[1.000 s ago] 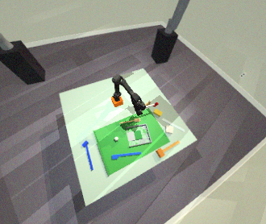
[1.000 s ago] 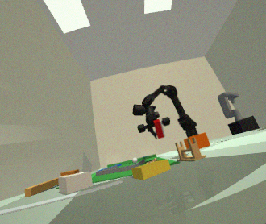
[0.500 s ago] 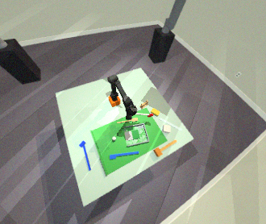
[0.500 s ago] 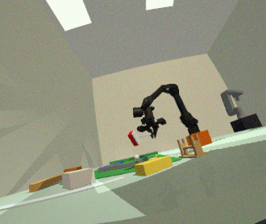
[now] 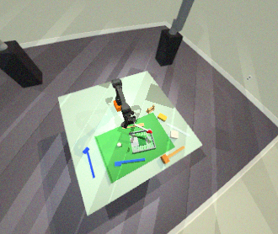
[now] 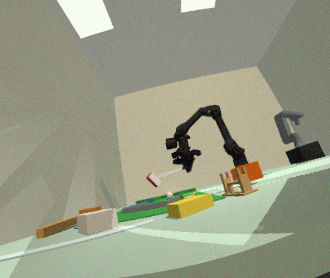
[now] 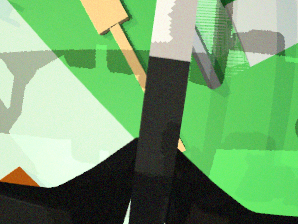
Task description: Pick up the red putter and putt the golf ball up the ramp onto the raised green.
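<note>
My gripper (image 5: 129, 123) (image 6: 185, 165) is shut on the red putter's dark grip and holds it in the air over the back edge of the green mat (image 5: 109, 162) (image 6: 135, 213) (image 7: 256, 163). The putter's white shaft (image 5: 140, 125) (image 6: 170, 173) (image 7: 176, 10) ends in a red head (image 5: 150, 131) (image 6: 153, 180) that hangs above the mat. The white golf ball (image 5: 120, 144) (image 6: 169, 193) rests on the mat, left of the grey ramp and raised green (image 5: 143, 143) (image 7: 266, 26). In the wrist view the ball is out of sight.
A blue bar (image 5: 130, 162) lies on the mat's front. A blue putter (image 5: 89, 162) lies left of the mat and an orange putter (image 5: 173, 155) (image 6: 62, 226) right of it. A yellow block (image 5: 162, 116) (image 6: 190, 205), white block (image 5: 174, 134) (image 6: 97, 220), wooden rack (image 5: 151, 109) (image 6: 237, 182) and orange block (image 5: 117, 105) (image 6: 250, 171) stand around.
</note>
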Robot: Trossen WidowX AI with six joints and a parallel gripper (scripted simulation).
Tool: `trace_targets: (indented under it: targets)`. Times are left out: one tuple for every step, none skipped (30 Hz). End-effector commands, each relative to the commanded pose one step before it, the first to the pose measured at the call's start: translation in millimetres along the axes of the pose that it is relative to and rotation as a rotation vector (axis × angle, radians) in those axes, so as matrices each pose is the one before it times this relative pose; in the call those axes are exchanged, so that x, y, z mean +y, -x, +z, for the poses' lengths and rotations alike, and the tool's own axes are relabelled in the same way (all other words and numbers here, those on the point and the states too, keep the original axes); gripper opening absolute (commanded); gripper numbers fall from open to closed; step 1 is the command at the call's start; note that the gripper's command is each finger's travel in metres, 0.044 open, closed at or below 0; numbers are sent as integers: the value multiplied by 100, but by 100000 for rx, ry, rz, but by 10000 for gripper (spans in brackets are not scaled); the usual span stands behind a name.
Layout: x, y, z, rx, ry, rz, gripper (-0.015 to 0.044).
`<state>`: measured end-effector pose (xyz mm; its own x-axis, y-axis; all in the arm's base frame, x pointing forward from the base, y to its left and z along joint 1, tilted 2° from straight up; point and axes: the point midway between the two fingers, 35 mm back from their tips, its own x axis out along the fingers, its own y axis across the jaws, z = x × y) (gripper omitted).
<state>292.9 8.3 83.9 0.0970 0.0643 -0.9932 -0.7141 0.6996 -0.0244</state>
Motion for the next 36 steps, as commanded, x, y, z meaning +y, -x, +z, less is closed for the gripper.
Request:
trace_targets:
  targets:
    - [-1767,619,-1766,1085,-11847,-1892,0]
    - [-395,87,-423,475,-1902,-439,0]
    - [-394,85,-423,478,-1902,-432,0]
    - [-393,83,-423,482,-1902,-426,0]
    - [-393,80,-423,486,-1902,-419,0]
    - [-392,78,-423,490,-1902,-413,0]
    - [-391,76,-423,494,-1901,-406,0]
    - [-391,73,-423,497,-1901,-400,0]
    - [-389,71,-420,494,-1933,-385,0]
    - [-363,68,-372,397,-2308,-260,0]
    - [-353,66,-352,364,-2397,-218,0]
    - [-380,69,-375,390,-2570,-232,0]
    - [-388,69,-377,395,-2604,-234,0]
    - [-390,67,-375,395,-2604,-232,0]
    - [-392,66,-370,393,-2608,-227,0]
    - [-384,64,-353,369,-2649,-199,0]
    - [-367,61,-326,328,-2705,-152,0]
    - [-367,60,-318,321,-2712,-143,0]
    - [-370,59,-314,320,-2712,-143,0]
    - [-373,58,-310,319,-2712,-143,0]
    - [-375,57,-306,319,-2712,-143,0]
    - [-404,61,-323,340,-2895,-153,0]
    - [-412,60,-323,344,-2933,-155,0]
    - [-416,60,-319,343,-2933,-154,0]
    - [-419,59,-314,343,-2933,-154,0]
    - [-422,58,-310,342,-2933,-154,0]
    - [-425,57,-305,342,-2932,-154,0]
    - [-428,56,-300,342,-2932,-154,0]
    - [-431,55,-296,341,-2932,-154,0]
    - [-434,54,-291,341,-2932,-154,0]
    - [-437,53,-286,341,-2931,-154,0]
    - [-439,52,-281,341,-2928,-154,0]
    - [-362,42,-226,279,-2398,-126,0]
    - [-219,25,-133,167,-1439,-76,0]
    - [-73,8,-44,56,-479,-25,0]
    - [0,0,0,0,0,0,0]
